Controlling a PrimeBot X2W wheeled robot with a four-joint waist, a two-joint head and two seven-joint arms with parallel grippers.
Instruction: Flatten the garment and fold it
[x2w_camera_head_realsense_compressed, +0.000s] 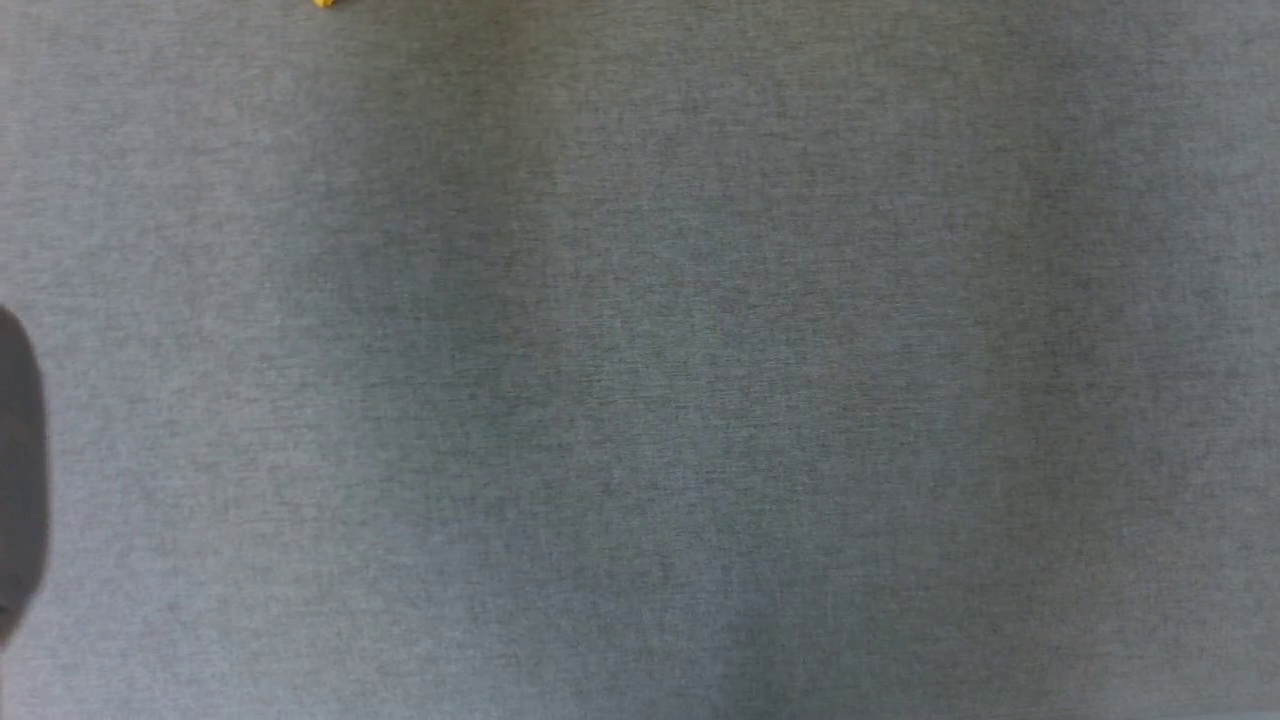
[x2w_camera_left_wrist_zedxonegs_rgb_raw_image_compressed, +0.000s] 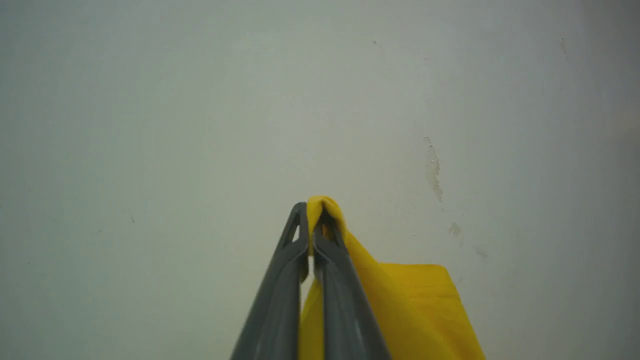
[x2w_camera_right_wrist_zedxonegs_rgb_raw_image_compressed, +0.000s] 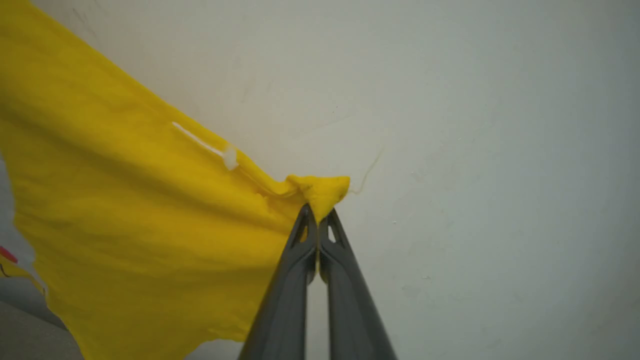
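Pinching a small fold of the bright yellow cotton T-shirt (x2w_camera_left_wrist_zedxonegs_rgb_raw_image_compressed: 410, 300), the left jaws are clenched tight. Their two long dark grey fingers (x2w_camera_left_wrist_zedxonegs_rgb_raw_image_compressed: 280, 290) meet at the tips, with a hump of cloth poking out above them. From there the shirt drops down the right side of the left wrist view, in front of a pale off-white wall (x2w_camera_left_wrist_zedxonegs_rgb_raw_image_compressed: 150, 125) marked with chipped patches (x2w_camera_left_wrist_zedxonegs_rgb_raw_image_compressed: 433, 170). The right jaws are clamped on a bunched corner of the shirt. The cloth spreads in a broad wrinkled sheet toward the left of the right wrist view, carrying a thin white strip (x2w_camera_right_wrist_zedxonegs_rgb_raw_image_compressed: 202, 144) and, at the far left edge, a red spot (x2w_camera_right_wrist_zedxonegs_rgb_raw_image_compressed: 7, 254). The head view looks down on a grey woven fabric surface (x2w_camera_head_realsense_compressed: 640, 400), with a yellow speck (x2w_camera_head_realsense_compressed: 323, 3) at the top edge and a dark rounded shape (x2w_camera_head_realsense_compressed: 20, 470) at the left edge.
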